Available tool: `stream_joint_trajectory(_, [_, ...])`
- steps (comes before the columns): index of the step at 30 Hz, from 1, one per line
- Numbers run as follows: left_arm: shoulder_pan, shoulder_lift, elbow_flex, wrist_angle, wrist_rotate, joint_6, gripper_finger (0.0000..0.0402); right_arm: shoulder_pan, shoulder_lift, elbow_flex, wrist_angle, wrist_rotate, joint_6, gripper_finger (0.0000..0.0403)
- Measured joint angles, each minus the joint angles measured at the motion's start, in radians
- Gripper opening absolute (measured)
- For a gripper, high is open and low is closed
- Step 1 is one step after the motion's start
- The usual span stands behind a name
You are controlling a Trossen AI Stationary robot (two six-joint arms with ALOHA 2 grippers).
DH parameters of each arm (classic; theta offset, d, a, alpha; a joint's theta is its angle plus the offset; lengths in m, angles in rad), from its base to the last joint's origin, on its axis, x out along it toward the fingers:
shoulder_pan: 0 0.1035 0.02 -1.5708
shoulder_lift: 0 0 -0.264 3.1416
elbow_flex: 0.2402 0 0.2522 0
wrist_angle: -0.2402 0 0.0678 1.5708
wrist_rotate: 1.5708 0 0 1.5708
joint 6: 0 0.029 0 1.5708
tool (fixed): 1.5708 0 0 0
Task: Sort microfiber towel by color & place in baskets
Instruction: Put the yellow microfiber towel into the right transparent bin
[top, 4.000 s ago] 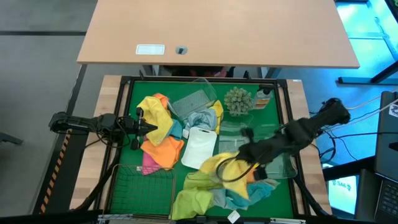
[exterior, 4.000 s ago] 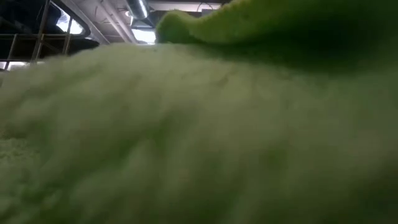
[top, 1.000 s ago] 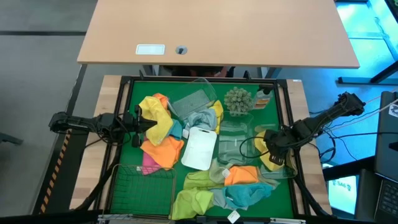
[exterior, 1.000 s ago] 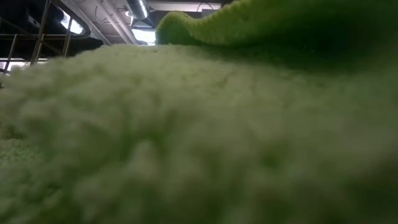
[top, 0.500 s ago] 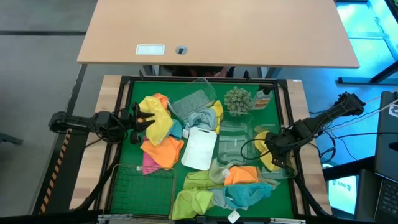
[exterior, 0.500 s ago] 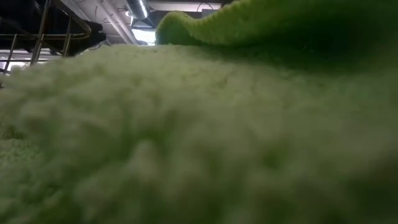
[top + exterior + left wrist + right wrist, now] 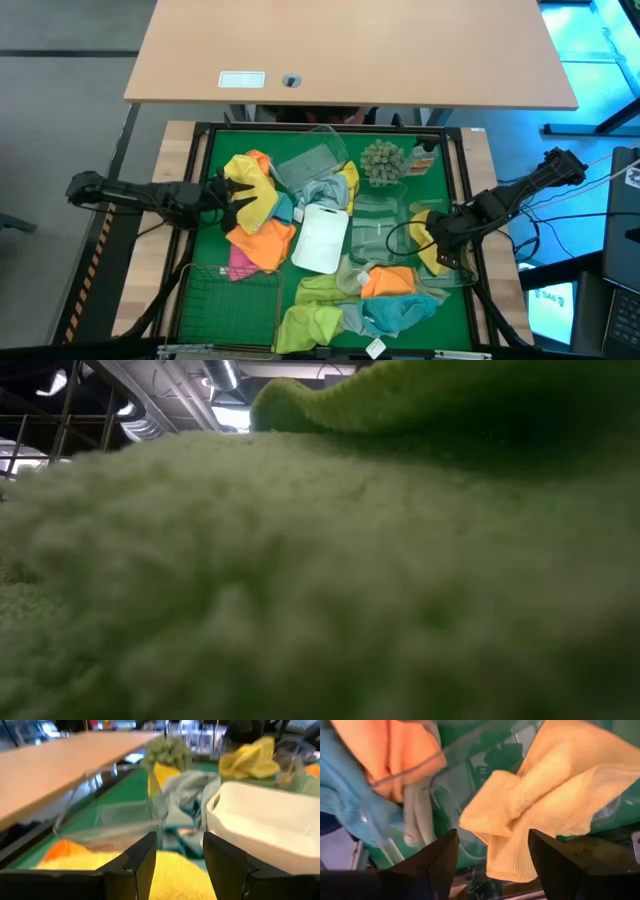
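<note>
A pile of towels lies at the table's left: a yellow towel [image 7: 252, 195] on top, an orange one [image 7: 262, 240] and a pink one [image 7: 240, 262] below it. My left gripper [image 7: 222, 192] stands open, level at the yellow towel's left edge [image 7: 170, 877], which shows between its fingers. At the right, a second yellow towel [image 7: 555, 795] lies crumpled in a clear tub [image 7: 372, 240]. My right gripper [image 7: 440, 250] hangs open just above it. A lime green towel [image 7: 320, 580] fills the low view.
A white tray [image 7: 322, 238] sits mid-table and a wire basket [image 7: 228, 300] at the near left. Orange [image 7: 390, 282], teal [image 7: 395, 315] and lime [image 7: 305, 320] towels lie near the front. A spiky plant [image 7: 382, 160], a brown bottle [image 7: 425, 155] and another clear tub [image 7: 310, 160] stand at the back.
My left gripper has opened, let go of the yellow towel and moved a little toward the table's back edge. The towel stays on the pile.
</note>
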Motion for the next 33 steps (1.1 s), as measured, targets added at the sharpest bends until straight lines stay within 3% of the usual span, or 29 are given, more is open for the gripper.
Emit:
stream_joint_trajectory(11, [0.0,0.177,0.0,-0.003,0.0,-0.104,0.0156,0.0,0.0,0.059,0.015,0.084,0.0,0.0239])
stream_joint_trajectory(24, [0.0,0.29,0.0,-0.02,-0.042,-0.122,0.0153,0.0,0.0,0.06,0.064,0.088,-0.003,0.0239])
stream_joint_trajectory(33, [0.0,0.314,0.0,-0.021,-0.038,-0.122,0.0088,0.0,0.0,0.06,0.064,0.088,-0.004,0.0239])
